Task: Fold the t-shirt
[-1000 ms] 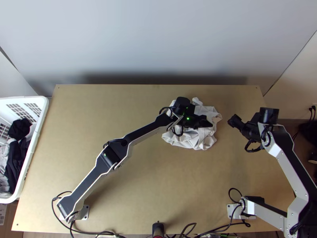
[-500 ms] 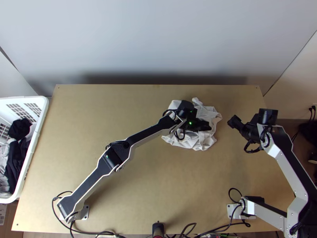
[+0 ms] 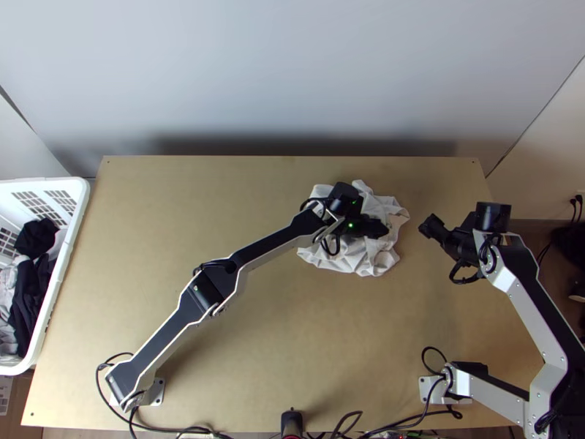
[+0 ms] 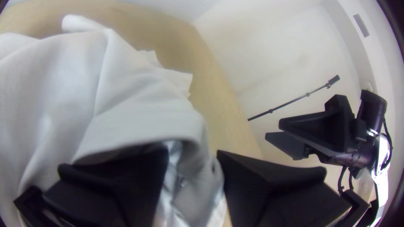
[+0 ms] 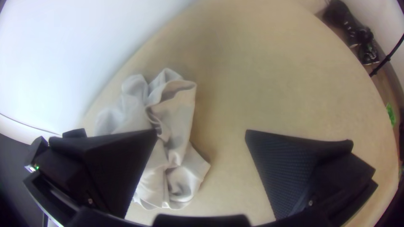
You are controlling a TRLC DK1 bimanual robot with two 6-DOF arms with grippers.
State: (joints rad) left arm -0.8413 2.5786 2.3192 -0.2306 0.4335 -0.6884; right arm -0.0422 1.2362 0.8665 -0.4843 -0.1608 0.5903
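Can see a pale grey-white T-shirt (image 3: pixel 362 265) bunched on the light wooden desk (image 3: pixel 183 219), right of the middle and toward the far edge, crumpled into uneven folds rather than laid out flat, with a corner poking out at the far side and loose edges toward the right. Directly over that heap, can find the left hand (image 3: pixel 376 228), released, with its black fingers (image 4: pixel 261 185) parted and loose cloth in the gap between; in the left wrist view, can make out a raised fold draped over the tip of one finger. Running back from there, can follow the left arm (image 3: pixel 270 249) slantwise across the desk's middle to a base near the left front corner. Just to the right of the shirt, apart from it in the top view, can spot the right hand (image 3: pixel 430 225), also released, with fingers (image 5: pixel 286 168) wide apart and nothing gripped. Behind it, can trace the right arm (image 3: pixel 530 293) bending down along the right side. Farther out, can see black cables (image 3: pixel 197 430) along the near edge, and at the desk's left edge a white laundry basket (image 3: pixel 62 274) with dark clothes (image 3: pixel 28 293) and pale ones (image 3: pixel 9 293) inside. Beyond the desk, can notice a thin black pole (image 4: pixel 290 103) in the left wrist view and dark shoes (image 5: pixel 367 52) on the floor in the right wrist view.
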